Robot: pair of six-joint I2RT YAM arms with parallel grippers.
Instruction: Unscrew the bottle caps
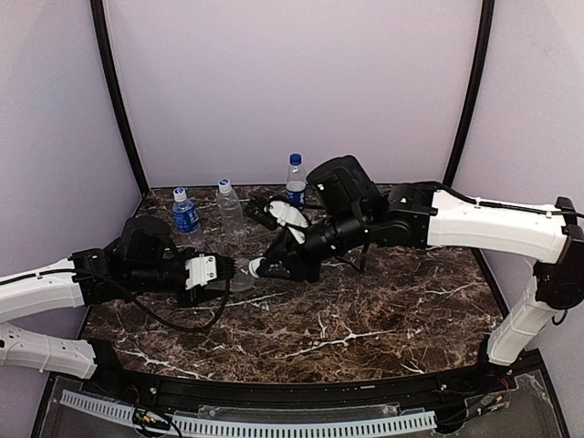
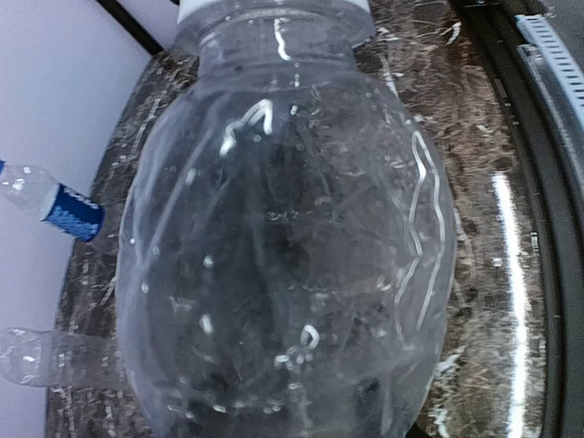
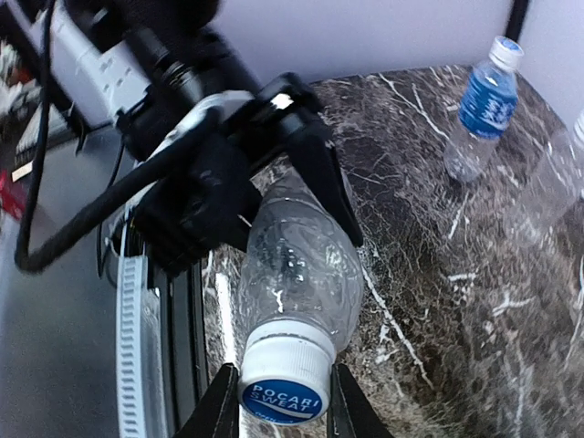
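In the top view, the left gripper [image 1: 217,272] reaches in from the left over the marble table [image 1: 383,319] and holds a clear unlabelled bottle [image 1: 239,276] on its side. The bottle's long axis runs left to right, with its neck end pointing right, straight at the right gripper [image 1: 258,267]. That gripper comes in from the far right and meets it head-on. Of the two arms, the right is the one at the neck. Three other bottles stand well apart along the far edge. In the left wrist view, the bottle's ribbed body fills the frame and the white cap [image 2: 274,7] sits at the top edge, pointing away from this wrist. The left fingers do not show here. In the right wrist view, the blue top of the cap reads Pocari Sweat and faces the camera squarely. One dark fingertip [image 3: 222,406] presses each side of its white skirt, so the right gripper is narrowed onto the cap. Beyond it, the black left jaws are clamped around the bottle's body. Because the bottle's axis lines up with the right wrist, I judge that a roll of that wrist is what the unscrewing calls for.
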